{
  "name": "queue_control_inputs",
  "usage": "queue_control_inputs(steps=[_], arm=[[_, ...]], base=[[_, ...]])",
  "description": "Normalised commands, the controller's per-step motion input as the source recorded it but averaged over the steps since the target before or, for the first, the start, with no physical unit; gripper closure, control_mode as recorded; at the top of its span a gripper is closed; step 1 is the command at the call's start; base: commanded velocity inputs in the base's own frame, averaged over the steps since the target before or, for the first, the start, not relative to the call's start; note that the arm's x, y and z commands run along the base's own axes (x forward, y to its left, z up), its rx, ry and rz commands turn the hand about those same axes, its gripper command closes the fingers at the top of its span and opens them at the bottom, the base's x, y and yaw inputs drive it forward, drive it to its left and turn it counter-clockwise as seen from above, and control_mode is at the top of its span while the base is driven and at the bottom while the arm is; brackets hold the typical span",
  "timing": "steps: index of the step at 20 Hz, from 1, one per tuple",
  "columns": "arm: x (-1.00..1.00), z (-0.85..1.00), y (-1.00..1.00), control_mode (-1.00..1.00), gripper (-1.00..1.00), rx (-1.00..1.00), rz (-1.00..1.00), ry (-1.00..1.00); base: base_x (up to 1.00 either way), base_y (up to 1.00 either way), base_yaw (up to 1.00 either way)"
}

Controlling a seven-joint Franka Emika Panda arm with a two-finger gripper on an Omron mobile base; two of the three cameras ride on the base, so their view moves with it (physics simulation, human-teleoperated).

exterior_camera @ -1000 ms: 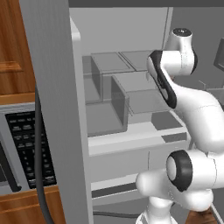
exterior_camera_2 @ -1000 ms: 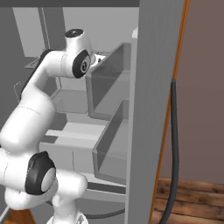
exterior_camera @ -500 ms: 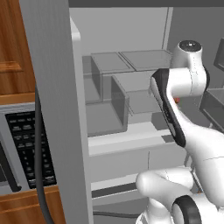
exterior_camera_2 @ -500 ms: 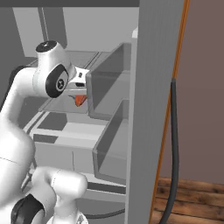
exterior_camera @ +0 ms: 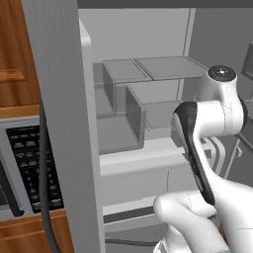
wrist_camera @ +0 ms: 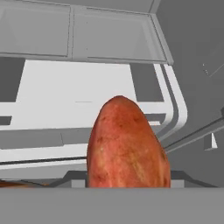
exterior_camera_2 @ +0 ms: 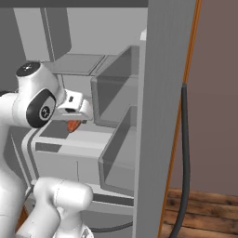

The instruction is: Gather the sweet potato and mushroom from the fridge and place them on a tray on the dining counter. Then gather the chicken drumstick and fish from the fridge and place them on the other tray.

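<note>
My gripper (exterior_camera_2: 74, 122) is shut on the sweet potato (wrist_camera: 127, 146), a reddish-orange tuber that fills the lower middle of the hand view and hides the fingertips. From the right base view the sweet potato (exterior_camera_2: 73, 126) hangs under the hand, just in front of the lower shelf of the open fridge (exterior_camera_2: 153, 93). The fridge's grey shelves (exterior_camera: 148, 69) and white shelf front (exterior_camera: 138, 158) lie behind the arm. Mushroom, chicken drumstick, fish, trays and dining counter are out of view.
The open grey fridge door (exterior_camera: 59, 99) stands close on the left, with a dark keypad panel (exterior_camera: 29, 163) and wood cabinet (exterior_camera: 12, 49) beyond it. The other door's bins (exterior_camera_2: 116, 88) and dark handle (exterior_camera_2: 185, 153) stand to the right. Wood floor (exterior_camera_2: 200, 209) shows below.
The hand has drawn back out of the fridge and lowered, carrying the sweet potato with it. The arm has folded toward the base.
</note>
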Motion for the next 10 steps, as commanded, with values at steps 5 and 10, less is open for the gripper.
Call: queue_control_inputs(steps=[5, 10], arm=[[-0.03, -0.03, 0.02, -1.00, 1.00, 0.00, 0.00, 0.02], [-0.28, 0.00, 0.00, -1.00, 1.00, 0.00, -0.02, -0.07]], base=[[0.00, 0.00, 0.00], [0.00, 0.00, 0.00]])
